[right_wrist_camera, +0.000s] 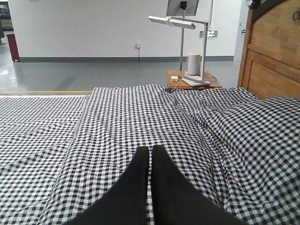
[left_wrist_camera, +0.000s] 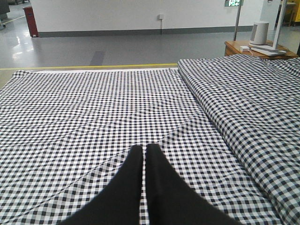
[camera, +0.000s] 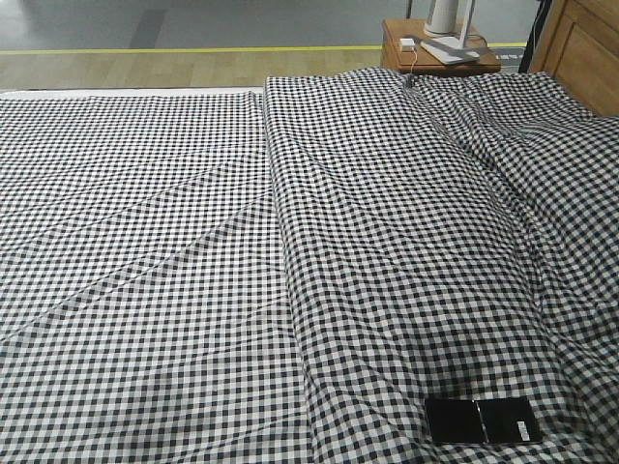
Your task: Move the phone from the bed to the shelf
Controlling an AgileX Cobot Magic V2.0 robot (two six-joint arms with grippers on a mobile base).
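The phone, a thin glossy black slab with a crease across its middle and a small white sticker, lies flat on the bed near the front right edge of the front view. The bed has a wrinkled black-and-white check cover. My left gripper hovers over the flat left part of the cover, shut with nothing between its fingers. My right gripper hovers over the raised right part, also shut and empty. The phone shows in neither wrist view. The shelf is out of view.
A small brown nightstand stands beyond the bed's far right corner, carrying a white cylinder, a lamp arm and a cable. A wooden headboard rises at the right. Grey floor with a yellow line lies beyond.
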